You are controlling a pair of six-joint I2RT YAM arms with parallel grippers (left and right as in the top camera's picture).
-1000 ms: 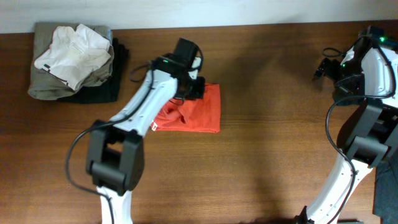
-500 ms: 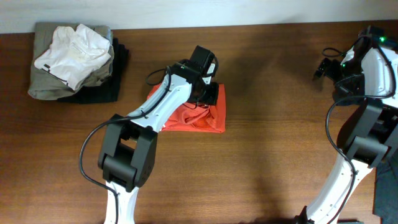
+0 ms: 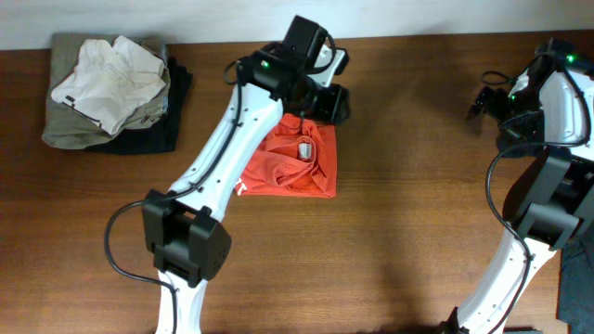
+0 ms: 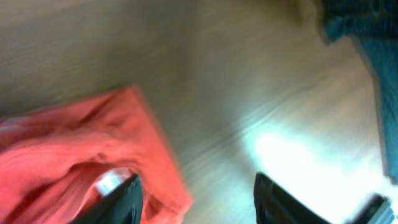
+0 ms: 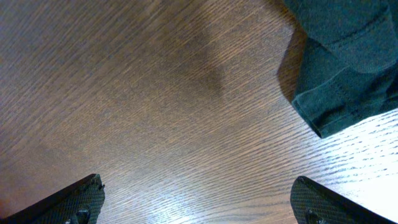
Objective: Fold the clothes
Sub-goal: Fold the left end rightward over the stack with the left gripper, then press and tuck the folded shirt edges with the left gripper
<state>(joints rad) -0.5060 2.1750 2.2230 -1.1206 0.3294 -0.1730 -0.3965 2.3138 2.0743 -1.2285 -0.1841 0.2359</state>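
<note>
The red-orange T-shirt point(image 3: 295, 165) lies folded into a rough square at the table's middle, its small white tag point(image 3: 305, 147) facing up. My left gripper point(image 3: 322, 98) hovers just past the shirt's far edge, open and holding nothing. In the left wrist view the shirt point(image 4: 68, 168) fills the lower left, and its corner reaches in between my open left gripper point(image 4: 196, 190). My right gripper point(image 3: 483, 98) stays at the far right, well away from the shirt. In its wrist view the right gripper point(image 5: 199, 196) is wide open over bare wood, with a dark navy garment point(image 5: 348, 62) at the upper right.
A pile of folded clothes point(image 3: 107, 88), white on olive on dark, sits at the back left corner. A dark cloth point(image 3: 574, 278) shows at the table's right edge. A blurred dark teal fabric point(image 4: 364, 43) appears at the top right of the left wrist view.
My left gripper opened and let go of the shirt, then drew away toward the back of the table. The shirt's folded part now lies on the right. The right arm has not moved.
</note>
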